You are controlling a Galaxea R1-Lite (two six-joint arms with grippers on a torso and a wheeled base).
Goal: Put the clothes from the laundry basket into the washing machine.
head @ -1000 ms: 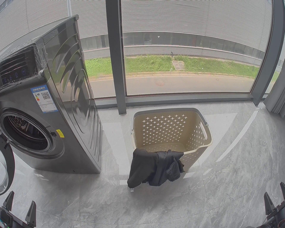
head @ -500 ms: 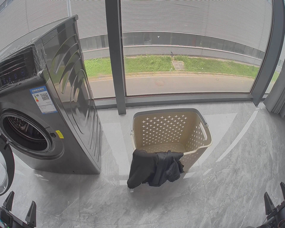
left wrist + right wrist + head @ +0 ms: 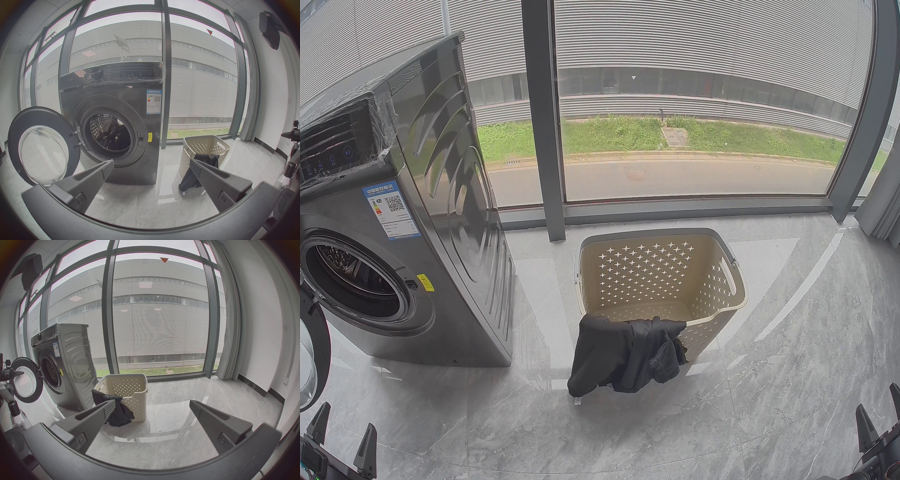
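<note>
Ahead of my left gripper (image 3: 150,163), fingers spread wide and empty, I see the washing machine (image 3: 125,93) with its door (image 3: 43,153) swung open. Beyond my right gripper (image 3: 151,405), equally spread, 1 black garment (image 3: 114,410) hangs over the laundry basket (image 3: 137,405) rim nearest me.

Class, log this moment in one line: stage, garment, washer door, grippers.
stage: before grasp | black garment: draped over laundry basket rim | washing machine door: open | left gripper: open, empty | right gripper: open, empty
</note>
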